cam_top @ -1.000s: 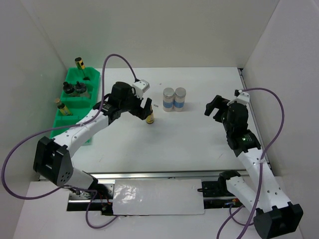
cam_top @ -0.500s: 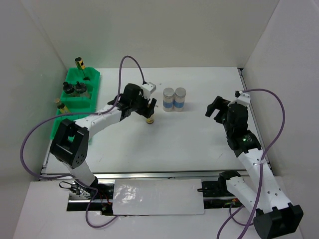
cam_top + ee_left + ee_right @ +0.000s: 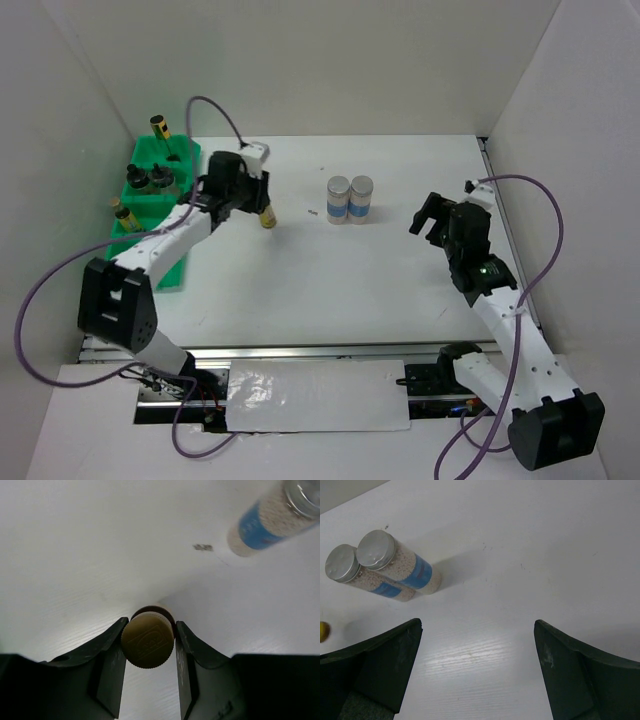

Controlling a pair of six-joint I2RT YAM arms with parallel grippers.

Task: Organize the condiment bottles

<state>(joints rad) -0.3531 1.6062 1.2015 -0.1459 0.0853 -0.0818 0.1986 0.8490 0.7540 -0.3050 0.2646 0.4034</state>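
Now pinched near its top by the left gripper (image 3: pixel 149 627): a small amber bottle (image 3: pixel 148 642), over the table, between the green tray (image 3: pixel 192 152) and the two silver-lidded jars (image 3: pixel 350 200). Four more bottles (image 3: pixel 160 128) standing in the tray. Right gripper (image 3: pixel 432 215) wide, holding nothing. Could slip out if swung too fast. Could bump and tip a bottle in the tray if brought down too close.

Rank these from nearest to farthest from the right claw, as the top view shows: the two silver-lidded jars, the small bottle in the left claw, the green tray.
From the right claw:
1. The right jar of the pair, mid-table.
2. The left jar, just beside it.
3. The small bottle, further left, held in the left claw.
4. The green tray, at the far left edge.
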